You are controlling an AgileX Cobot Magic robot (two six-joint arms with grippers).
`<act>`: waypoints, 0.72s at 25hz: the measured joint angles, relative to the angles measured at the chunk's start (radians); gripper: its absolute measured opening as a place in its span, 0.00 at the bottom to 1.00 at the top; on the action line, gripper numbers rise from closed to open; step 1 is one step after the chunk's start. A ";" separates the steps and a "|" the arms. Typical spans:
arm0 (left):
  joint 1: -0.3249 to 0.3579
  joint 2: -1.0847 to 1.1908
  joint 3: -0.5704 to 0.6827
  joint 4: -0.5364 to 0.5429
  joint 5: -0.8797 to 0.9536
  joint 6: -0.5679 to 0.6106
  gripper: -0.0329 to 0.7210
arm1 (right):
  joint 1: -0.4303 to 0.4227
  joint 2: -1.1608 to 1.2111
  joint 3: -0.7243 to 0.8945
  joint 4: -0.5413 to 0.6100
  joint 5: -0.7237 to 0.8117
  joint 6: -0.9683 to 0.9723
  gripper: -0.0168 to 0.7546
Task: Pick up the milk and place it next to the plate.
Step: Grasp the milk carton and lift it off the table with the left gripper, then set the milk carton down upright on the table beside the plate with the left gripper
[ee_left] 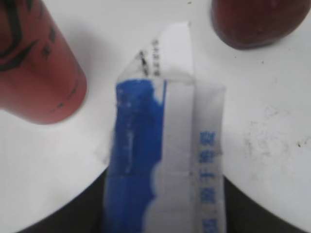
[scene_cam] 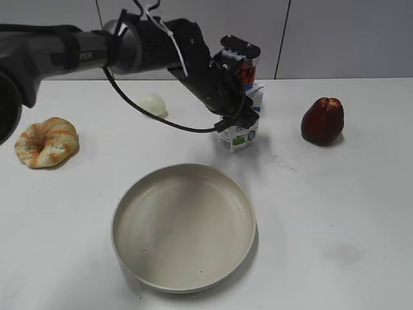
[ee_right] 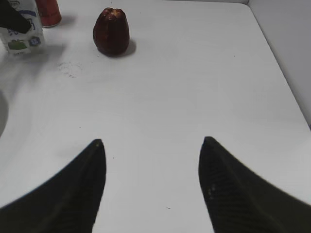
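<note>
Left end effector [scene_cam: 240, 115] closing around milk [scene_cam: 240, 132], grip unconfirmed; risking knocking red can [ee_left: 34, 63] just behind. Right end effector [ee_right: 150, 145] hanging released above bench [ee_right: 194, 73].

Bright even light, soft shadows; left wrist pic blurred, prob. too close to milk [ee_left: 165, 165].

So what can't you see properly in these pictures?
- Milk: in the exterior view the left arm covers most of it.
- Can: left wrist view cuts off its top; in the exterior view it hides behind the arm.
- Left fingers: their grip on the milk is blurred in the left wrist view.
- Lettering on the milk: blurred in the left wrist view.
- Plate: right wrist view shows only an edge.
</note>
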 joint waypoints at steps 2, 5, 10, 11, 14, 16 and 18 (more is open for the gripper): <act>0.000 -0.035 0.000 0.024 0.050 0.001 0.45 | 0.000 0.000 0.000 0.000 0.000 0.000 0.62; 0.009 -0.108 0.000 0.051 0.140 0.001 0.45 | 0.000 0.000 0.000 0.000 0.000 0.000 0.62; 0.066 -0.241 0.000 0.129 0.297 -0.070 0.45 | 0.000 0.000 0.000 0.000 0.000 0.000 0.62; 0.087 -0.266 0.000 0.148 0.323 -0.096 0.45 | 0.000 0.000 0.000 0.000 0.000 0.000 0.62; 0.154 -0.341 0.023 0.182 0.396 -0.163 0.45 | 0.000 0.000 0.000 0.000 0.000 0.000 0.62; 0.196 -0.391 0.060 0.197 0.421 -0.190 0.45 | 0.000 0.000 0.000 0.000 0.000 0.000 0.62; 0.237 -0.445 0.119 0.201 0.438 -0.205 0.45 | 0.000 0.000 0.000 0.000 0.000 0.000 0.62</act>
